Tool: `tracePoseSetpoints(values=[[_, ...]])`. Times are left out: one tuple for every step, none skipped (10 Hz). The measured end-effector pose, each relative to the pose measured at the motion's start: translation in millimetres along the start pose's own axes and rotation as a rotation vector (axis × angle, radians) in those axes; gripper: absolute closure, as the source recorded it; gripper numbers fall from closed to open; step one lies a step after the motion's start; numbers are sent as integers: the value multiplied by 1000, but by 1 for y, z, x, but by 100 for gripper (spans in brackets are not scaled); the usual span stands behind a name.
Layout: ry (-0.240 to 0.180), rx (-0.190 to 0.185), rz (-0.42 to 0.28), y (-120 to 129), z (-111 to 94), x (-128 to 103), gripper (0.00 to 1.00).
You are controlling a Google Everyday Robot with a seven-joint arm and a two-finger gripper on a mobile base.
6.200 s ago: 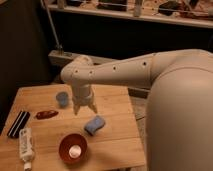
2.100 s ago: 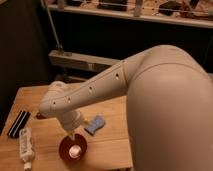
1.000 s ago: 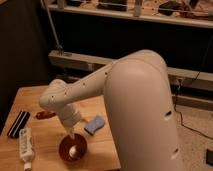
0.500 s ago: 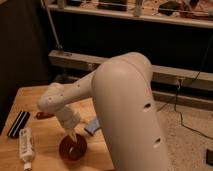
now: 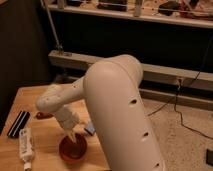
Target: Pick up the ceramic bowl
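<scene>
The ceramic bowl [image 5: 73,149] is a glossy red-orange round bowl near the front edge of the wooden table [image 5: 40,145]. My gripper [image 5: 72,135] hangs from the white arm and reaches down onto the bowl's far rim. The arm's big elbow fills the middle of the view and hides the table's right part. A small dark-red oblong object [image 5: 42,115] peeks out behind the wrist. The blue-grey cup is hidden behind the arm.
A black flat object [image 5: 18,123] and a white tube [image 5: 26,146] lie at the table's left edge. A blue item [image 5: 90,129] lies just right of the gripper. A metal shelf rack [image 5: 150,70] stands behind the table.
The arm has swung further over the table and lowered. The gripper has moved from behind the bowl down onto its rim. The elbow now covers more of the table.
</scene>
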Motion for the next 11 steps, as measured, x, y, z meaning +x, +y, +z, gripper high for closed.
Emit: tracePoseSetpoints(values=[[8,-16,1,1,2,-2,35],[15,-28,5,0,4,-4,35],[21,-39,11,-1,5,-5,35],[27,-48,14,-2,6,-6,35],[32,-54,17,-3,6,-7,35],[39,-59,20,-5,7,-8,37],[47,-64,20,-6,8,-8,44],[59,-68,14,-6,9,-8,57],[66,-70,10,-7,10,-9,66],[74,-71,6,-7,11,-9,76],[85,-70,0,-8,12,-9,89]])
